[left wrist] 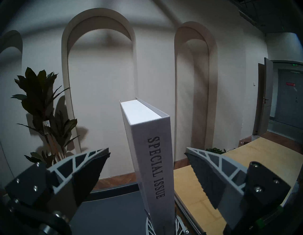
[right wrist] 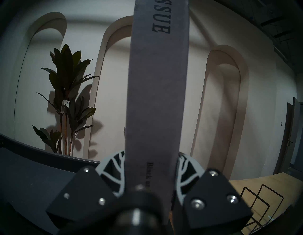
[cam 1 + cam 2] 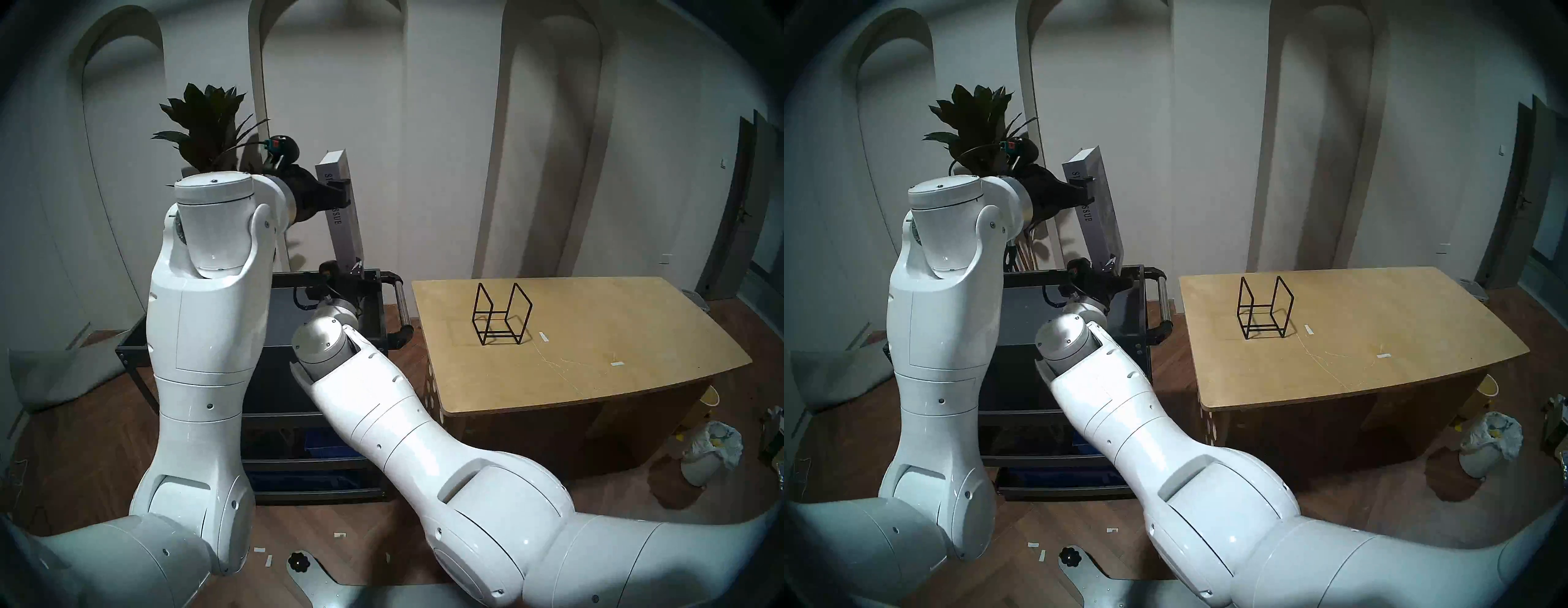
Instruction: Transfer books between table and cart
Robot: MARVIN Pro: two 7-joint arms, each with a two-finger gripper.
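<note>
The book [image 3: 341, 216], tall with a grey "SPECIAL ISSUE" spine, stands nearly upright, leaning slightly, above the far right corner of the black cart [image 3: 377, 310]. My right gripper [image 3: 354, 269] is shut on its bottom end; in the right wrist view the spine [image 2: 157, 82] rises between the fingers [image 2: 113, 165]. My left gripper [image 3: 343, 193] is open at the book's upper half. In the left wrist view its fingers [image 1: 91, 164] stand wide apart on both sides of the spine [image 1: 154, 155], not touching it. The plywood table [image 3: 594, 361] stands right of the cart.
A black wire rack [image 3: 500, 314] stands on the table's far left part. The cart's silver handle [image 3: 403, 305] faces the table. A potted plant [image 3: 203, 131] stands behind the cart. A bagged bin [image 3: 708, 450] sits on the floor at right.
</note>
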